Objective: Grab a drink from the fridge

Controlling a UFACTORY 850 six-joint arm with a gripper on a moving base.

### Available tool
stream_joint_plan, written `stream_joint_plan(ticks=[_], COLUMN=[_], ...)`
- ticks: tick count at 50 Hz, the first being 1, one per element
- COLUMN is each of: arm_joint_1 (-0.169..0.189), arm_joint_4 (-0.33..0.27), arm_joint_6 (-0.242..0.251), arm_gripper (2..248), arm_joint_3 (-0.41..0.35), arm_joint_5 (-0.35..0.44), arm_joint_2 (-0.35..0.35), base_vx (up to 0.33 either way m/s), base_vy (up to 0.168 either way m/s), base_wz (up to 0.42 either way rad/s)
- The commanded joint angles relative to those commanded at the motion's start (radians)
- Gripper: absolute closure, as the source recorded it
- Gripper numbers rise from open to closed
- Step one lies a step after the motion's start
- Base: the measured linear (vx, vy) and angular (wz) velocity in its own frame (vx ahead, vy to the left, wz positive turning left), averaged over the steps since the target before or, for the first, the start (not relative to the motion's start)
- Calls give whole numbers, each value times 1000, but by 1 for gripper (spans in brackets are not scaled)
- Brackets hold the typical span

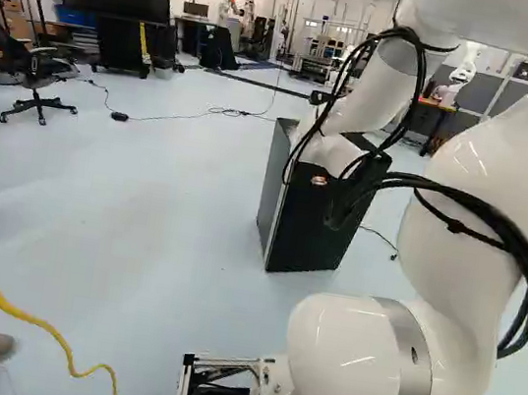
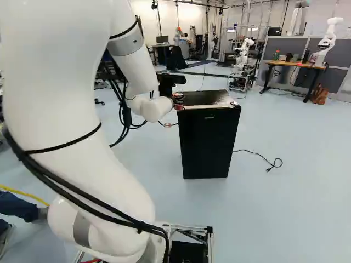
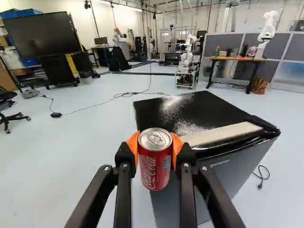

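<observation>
Wrist view: a red drink can is held upright between both orange pads of the gripper. It is positioned beside the upper edge of the black fridge; whether the two touch cannot quite be told. Beside the fridge, a black cable is laid along the floor. Farther off, another robot is seen near a wooden desk.

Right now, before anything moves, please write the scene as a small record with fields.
gripper: black two-finger gripper with orange pads, shut on the can
held: red metal drink can with silver top, upright
can place: close to the top edge of the fridge; contact cannot be told
fridge: black, box-shaped fridge on the floor, door looks closed
cable: thin black cable, plug end lying on the floor
</observation>
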State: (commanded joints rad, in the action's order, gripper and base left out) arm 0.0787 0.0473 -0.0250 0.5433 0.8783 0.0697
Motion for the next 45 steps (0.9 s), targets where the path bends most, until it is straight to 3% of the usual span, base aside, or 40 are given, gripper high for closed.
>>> stream_joint_plan(ticks=[27, 45], arm_joint_1=[-40, -59], arm_joint_4=[-24, -35], arm_joint_6=[13, 19], arm_gripper=[157, 157], arm_joint_3=[-235, -342], arm_joint_5=[-3, -4], arm_joint_2=[-179, -262], base_vx=[0, 0], base_vy=[0, 0], base_wz=[0, 0])
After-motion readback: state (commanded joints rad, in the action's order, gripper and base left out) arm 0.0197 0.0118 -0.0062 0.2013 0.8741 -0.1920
